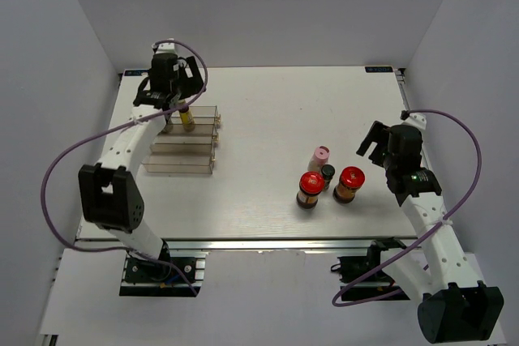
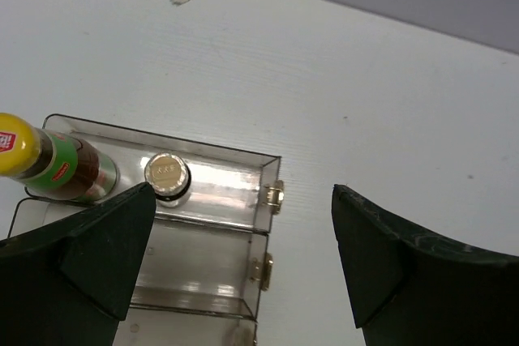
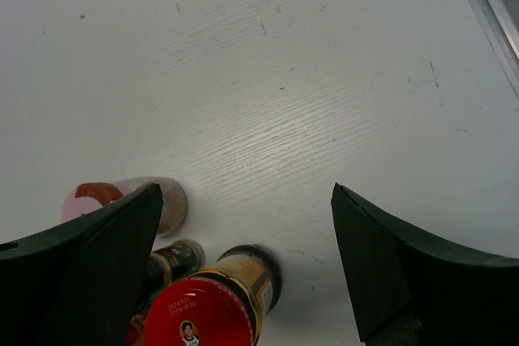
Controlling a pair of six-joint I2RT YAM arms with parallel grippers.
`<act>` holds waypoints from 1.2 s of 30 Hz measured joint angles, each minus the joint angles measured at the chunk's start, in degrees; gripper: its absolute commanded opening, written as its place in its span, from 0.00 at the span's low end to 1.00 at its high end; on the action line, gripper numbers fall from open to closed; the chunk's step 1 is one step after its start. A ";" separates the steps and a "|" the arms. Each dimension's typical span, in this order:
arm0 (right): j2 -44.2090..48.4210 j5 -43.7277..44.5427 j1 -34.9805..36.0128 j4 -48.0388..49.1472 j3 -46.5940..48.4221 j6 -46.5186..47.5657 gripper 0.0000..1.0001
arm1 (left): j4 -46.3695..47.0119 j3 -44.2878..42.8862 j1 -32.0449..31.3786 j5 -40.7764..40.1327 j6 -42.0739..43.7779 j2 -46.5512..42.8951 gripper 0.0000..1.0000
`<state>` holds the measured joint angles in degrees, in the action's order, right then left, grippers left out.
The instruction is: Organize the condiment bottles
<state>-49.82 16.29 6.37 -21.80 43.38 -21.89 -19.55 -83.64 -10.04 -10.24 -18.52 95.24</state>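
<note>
The left gripper [image 2: 243, 269] is held with its jaws wide apart and nothing between them, above the far, highest step of the clear rack [image 2: 269, 169]. Just past the finger on the left of the wrist view, the slim yellowish bottle [image 2: 166, 176] is seen standing upright on that step. The yellow-capped bottle [image 2: 36, 160] is set just beside it on the same step. The two are probably lined up along the back step so that the lower steps are left for shorter items and nothing is hidden from the front. No bottle is seen on the lower steps.

The right gripper [image 3: 243, 269] is likewise spread open and nothing is gripped. It is poised over the table [image 1: 268, 95], just to the right of the remaining cluster. There the pink-capped bottle [image 1: 322, 154], the dark-capped bottle [image 1: 328, 173], the left-hand red-lidded jar [image 1: 309, 188] and the right-hand red-lidded jar [image 1: 349, 182] are grouped closely, all upright and well apart from the rack.

Two of the six bottles are judged to be placed and four remain. The right-hand red-lidded jar is judged the easiest to take next, as it is nearest the open jaws. Because the cluster is tight, a neighbour could be knocked over, so a clean approach from the outer side is called for.
</note>
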 measured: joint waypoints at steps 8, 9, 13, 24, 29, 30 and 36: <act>0.00 -1.38 0.00 -2.12 0.35 -0.63 0.89 | 3.69 7.61 -14.34 6.95 0.63 -14.75 0.98; 0.00 -1.27 0.00 -2.21 0.37 -0.76 0.89 | 4.37 9.07 -17.77 8.59 1.03 -15.65 0.98; 0.00 -1.29 0.00 -2.64 0.39 -1.31 0.89 | 5.70 15.30 -28.59 16.50 2.01 -16.28 0.98; 0.00 -1.51 0.00 -2.71 0.35 -1.53 0.89 | 6.75 17.92 -44.24 23.17 2.51 -10.64 0.98; 0.02 -1.51 0.00 -2.71 0.33 -1.51 0.89 | 7.91 17.90 -46.73 22.73 3.08 -7.85 0.98; 0.02 -1.51 0.00 -2.69 0.33 -1.51 0.89 | 7.74 17.88 -47.21 21.97 3.23 -6.95 0.98; 0.24 -1.53 0.00 -2.51 0.11 -1.51 0.89 | 5.81 15.06 -49.18 16.61 3.61 -0.57 0.98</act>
<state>-49.58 14.76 6.37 -24.32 43.48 -23.40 -13.74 -68.58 -59.22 6.37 -14.92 94.67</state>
